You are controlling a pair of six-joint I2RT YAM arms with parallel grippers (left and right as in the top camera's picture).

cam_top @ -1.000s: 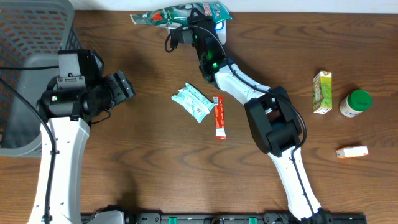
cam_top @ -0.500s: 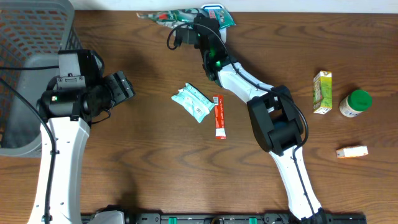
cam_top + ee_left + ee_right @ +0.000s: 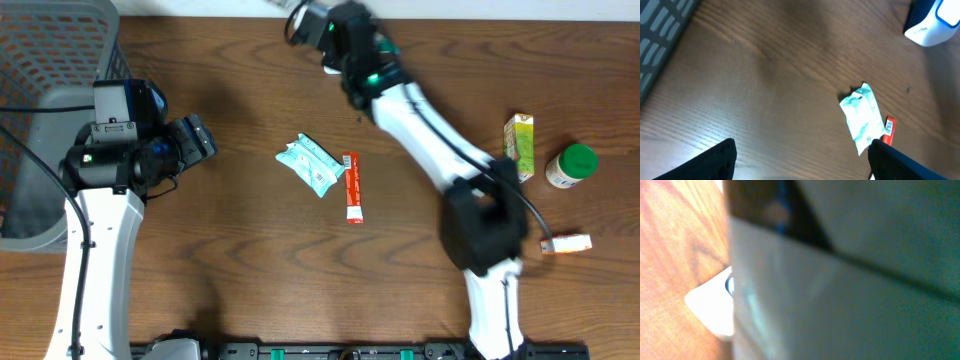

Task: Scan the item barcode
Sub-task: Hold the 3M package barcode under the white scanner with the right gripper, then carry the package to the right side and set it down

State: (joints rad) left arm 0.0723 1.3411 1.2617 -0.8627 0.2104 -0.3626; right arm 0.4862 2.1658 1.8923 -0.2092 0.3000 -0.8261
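My right gripper (image 3: pixel 316 20) reaches to the table's far edge and is shut on a green snack bag. That bag (image 3: pixel 865 280) fills the right wrist view as a blurred green and grey surface and hides the fingers. In the overhead view it is almost wholly past the top edge. A white and blue scanner (image 3: pixel 934 22) stands at the far side, and its white corner (image 3: pixel 715 305) shows beside the bag. My left gripper (image 3: pixel 196 140) hovers open over bare wood at the left, with nothing between its fingers (image 3: pixel 715 160).
A pale teal packet (image 3: pixel 312 165) and a red tube (image 3: pixel 351 187) lie mid-table. At the right are a green carton (image 3: pixel 518 148), a green-lidded jar (image 3: pixel 571 166) and a small orange-white box (image 3: pixel 566 243). A grey basket (image 3: pixel 50 60) fills the far left corner.
My right arm has lifted and swung to the right, carrying the green bag almost out of the overhead view. The left arm has not moved.
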